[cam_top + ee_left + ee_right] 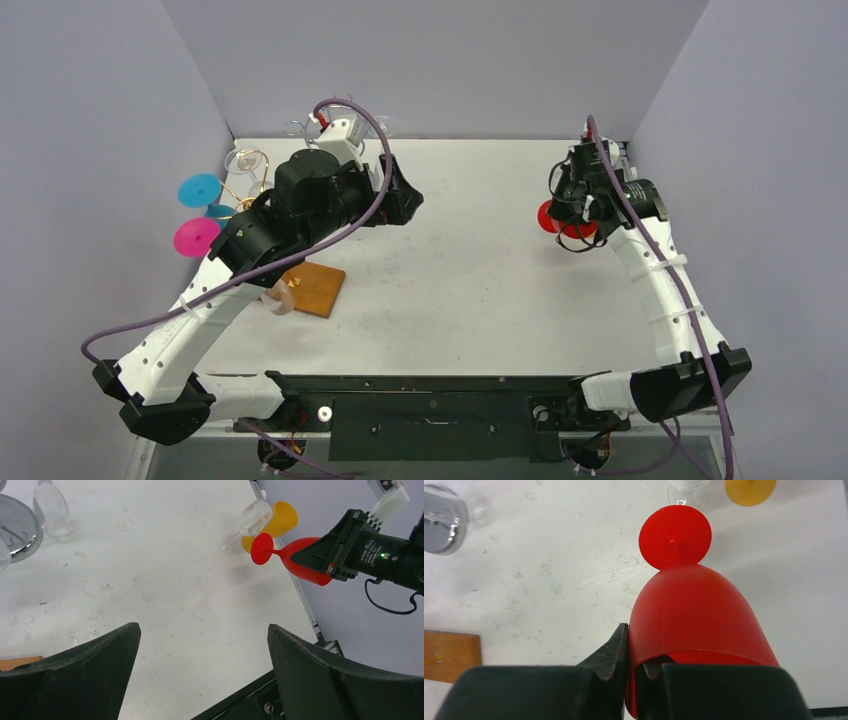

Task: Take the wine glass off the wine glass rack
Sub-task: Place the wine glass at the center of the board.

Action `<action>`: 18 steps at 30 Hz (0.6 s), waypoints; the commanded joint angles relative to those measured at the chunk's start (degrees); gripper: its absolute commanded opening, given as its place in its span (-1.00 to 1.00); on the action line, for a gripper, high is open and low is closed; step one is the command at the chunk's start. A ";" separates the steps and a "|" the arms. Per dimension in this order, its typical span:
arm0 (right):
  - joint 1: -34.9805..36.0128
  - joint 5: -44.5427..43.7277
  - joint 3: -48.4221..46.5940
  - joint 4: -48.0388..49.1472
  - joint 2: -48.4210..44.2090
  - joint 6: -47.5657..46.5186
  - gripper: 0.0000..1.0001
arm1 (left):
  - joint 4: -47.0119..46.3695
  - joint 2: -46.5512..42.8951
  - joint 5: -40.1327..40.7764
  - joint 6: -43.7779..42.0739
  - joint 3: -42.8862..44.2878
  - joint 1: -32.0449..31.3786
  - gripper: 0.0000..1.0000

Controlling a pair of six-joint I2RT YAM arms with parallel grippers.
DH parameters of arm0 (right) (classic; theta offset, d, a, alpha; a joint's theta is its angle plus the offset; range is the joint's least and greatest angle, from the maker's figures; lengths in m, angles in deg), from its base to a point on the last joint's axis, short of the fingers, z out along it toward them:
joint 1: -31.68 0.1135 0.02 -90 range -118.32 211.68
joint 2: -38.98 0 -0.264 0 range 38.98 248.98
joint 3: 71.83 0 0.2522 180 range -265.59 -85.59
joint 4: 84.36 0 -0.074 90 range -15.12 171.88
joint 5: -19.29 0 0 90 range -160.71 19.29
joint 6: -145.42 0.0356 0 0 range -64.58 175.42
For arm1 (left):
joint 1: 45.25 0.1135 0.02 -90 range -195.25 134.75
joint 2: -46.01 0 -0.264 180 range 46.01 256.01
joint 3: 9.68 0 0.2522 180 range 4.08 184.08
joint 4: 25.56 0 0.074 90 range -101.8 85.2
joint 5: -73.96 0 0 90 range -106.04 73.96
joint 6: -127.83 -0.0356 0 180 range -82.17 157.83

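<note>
My right gripper (578, 212) is shut on the rim of a red wine glass (562, 222), held on its side above the table at the right, one finger outside the bowl and one inside. The right wrist view shows the glass (694, 615) with its round foot pointing away from the gripper (634, 645). The wine glass rack, gold wire on a wooden base (312, 288), stands at the left, partly hidden by my left arm. A blue glass (200, 190), a pink glass (196, 237) and a clear glass (247, 160) are at the rack. My left gripper (204, 630) is open and empty above the table.
A yellow glass (277, 520) and a clear glass (245, 527) stand near the table's right edge behind the red glass (300, 562). A shiny metal disc (17, 527) and another clear glass (50, 510) are on the left side. Grey walls enclose the table.
</note>
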 commanded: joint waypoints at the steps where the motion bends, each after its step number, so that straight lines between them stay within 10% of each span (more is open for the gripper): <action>1: -1.27 -3.71 0.43 -2.08 3.76 -3.05 -1.00 | 0.79 -2.60 2.41 -3.89 2.82 0.14 0.93; 18: -3.82 2.11 3.24 0.35 14.27 -5.71 -1.00 | 0.57 -3.40 1.37 -5.36 3.07 2.46 0.93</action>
